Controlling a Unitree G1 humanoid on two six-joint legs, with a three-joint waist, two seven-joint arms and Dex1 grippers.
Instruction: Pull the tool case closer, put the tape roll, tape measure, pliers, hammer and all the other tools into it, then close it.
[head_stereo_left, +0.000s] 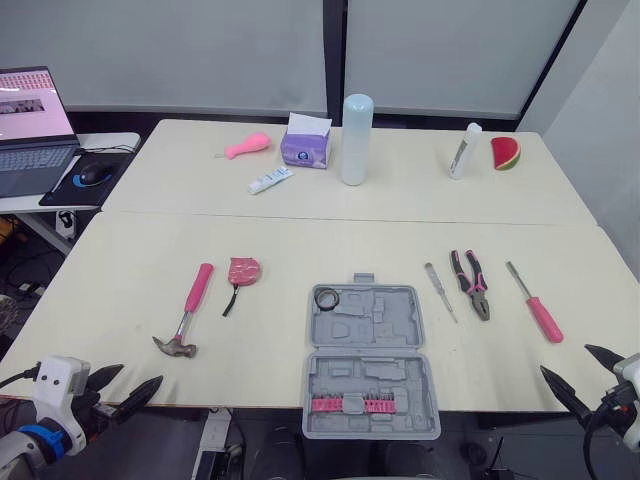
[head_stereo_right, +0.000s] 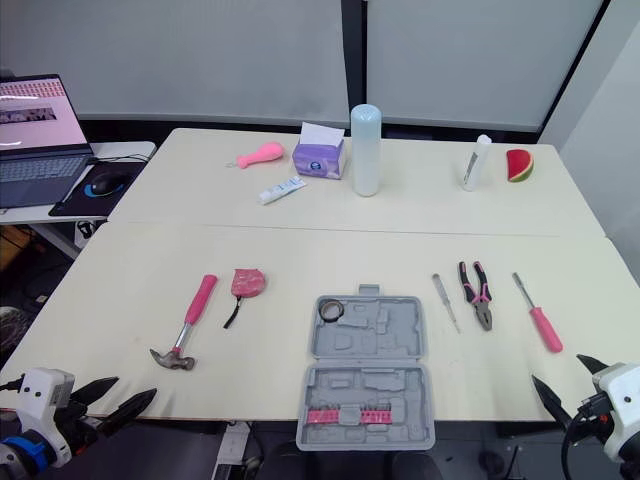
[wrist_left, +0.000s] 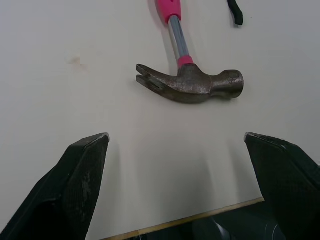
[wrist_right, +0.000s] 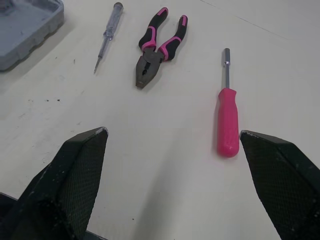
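cream table (head_stereo_left: 300, 250); left pincer (wrist_left: 175, 136), wide, faces the hammer (wrist_left: 192, 86) in its wrist view, right pincer (wrist_right: 172, 131), wide, the pliers (wrist_right: 155, 47).

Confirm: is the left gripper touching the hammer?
Apart. The left wrist view shows it plainly: the left gripper is open, and a strip of bare table separates it from the head of the hammer.

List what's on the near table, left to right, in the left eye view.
hammer → tape measure → tool case → thin screwdriver → pliers → pink-handled screwdriver
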